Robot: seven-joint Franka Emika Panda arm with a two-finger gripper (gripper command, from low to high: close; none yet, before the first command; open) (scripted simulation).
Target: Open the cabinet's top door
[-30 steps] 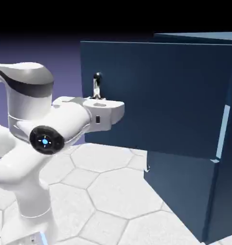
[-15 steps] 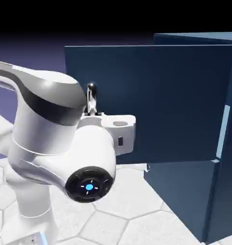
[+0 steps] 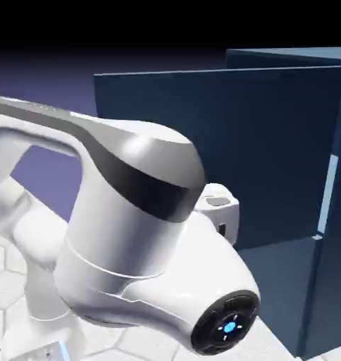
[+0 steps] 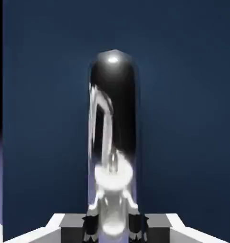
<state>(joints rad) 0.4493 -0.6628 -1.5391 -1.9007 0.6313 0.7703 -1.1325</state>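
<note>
The white arm [image 3: 131,233] has swung closer to the exterior camera than half a second ago, and its grey-banded elbow now fills the foreground and hides the handle that was visible then. Only a corner of the hand's white body [image 3: 219,211] peeks out behind the arm in that view; the fingers cannot be seen there. The hand view supplies what is hidden: the hand [image 4: 113,227] is closed to a narrow gap on the silver bar handle [image 4: 113,137], one dark fingertip [image 4: 91,227] pressed to each side of the bar's lower end. The bar rises straight ahead of the hand, against the navy top door [image 3: 222,141], which stands swung well out from the cabinet [image 3: 335,197], slightly wider than a second ago. Below the door lies the hexagon-tiled desk [image 3: 11,261]. No writing or brand mark is legible in either view.
</note>
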